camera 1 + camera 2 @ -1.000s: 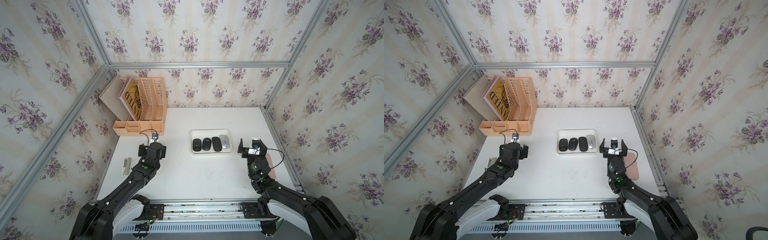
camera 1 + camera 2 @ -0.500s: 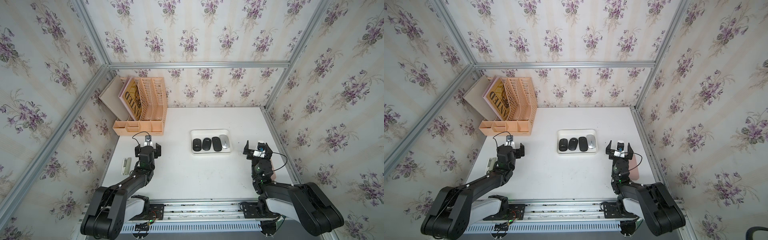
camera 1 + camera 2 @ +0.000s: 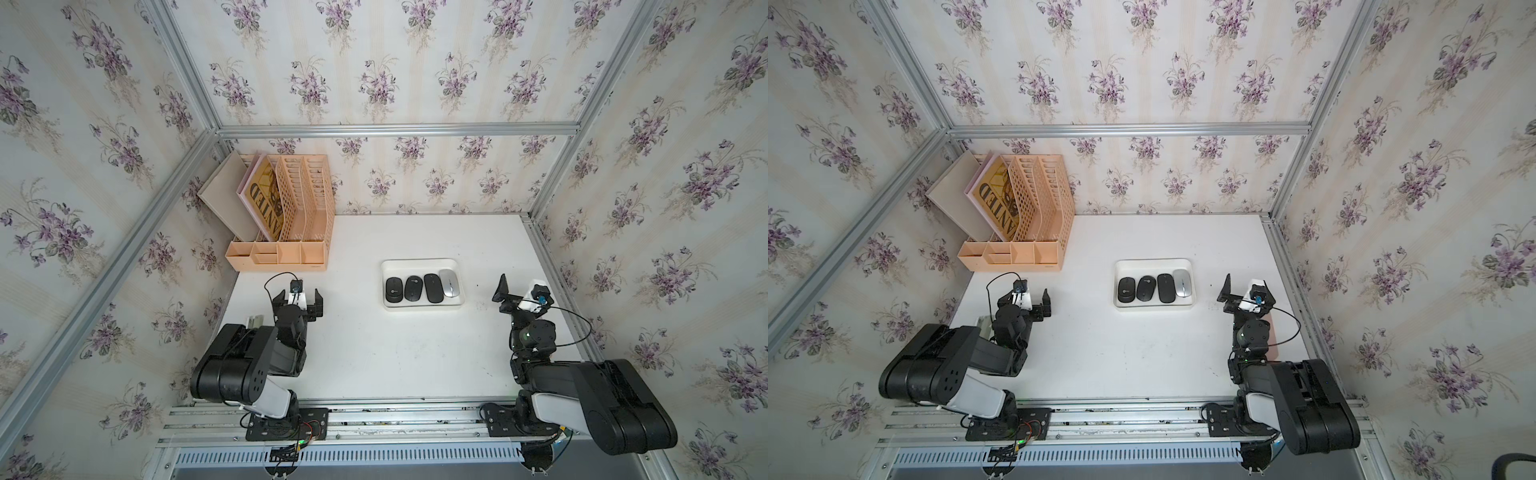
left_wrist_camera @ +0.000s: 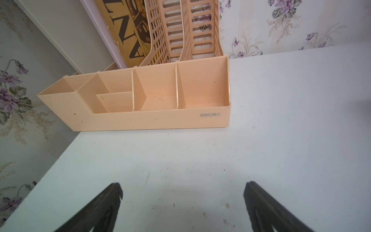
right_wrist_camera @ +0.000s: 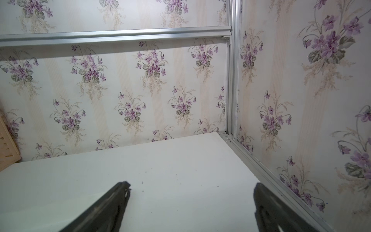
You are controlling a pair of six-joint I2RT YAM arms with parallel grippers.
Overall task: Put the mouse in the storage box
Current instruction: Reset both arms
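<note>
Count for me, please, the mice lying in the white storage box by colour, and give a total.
Black mice: 3
Silver mouse: 1
Total: 4, side by side in the storage box

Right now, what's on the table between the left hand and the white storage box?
Nothing: only bare white table separates the left hand from the storage box, as both top views show.
</note>
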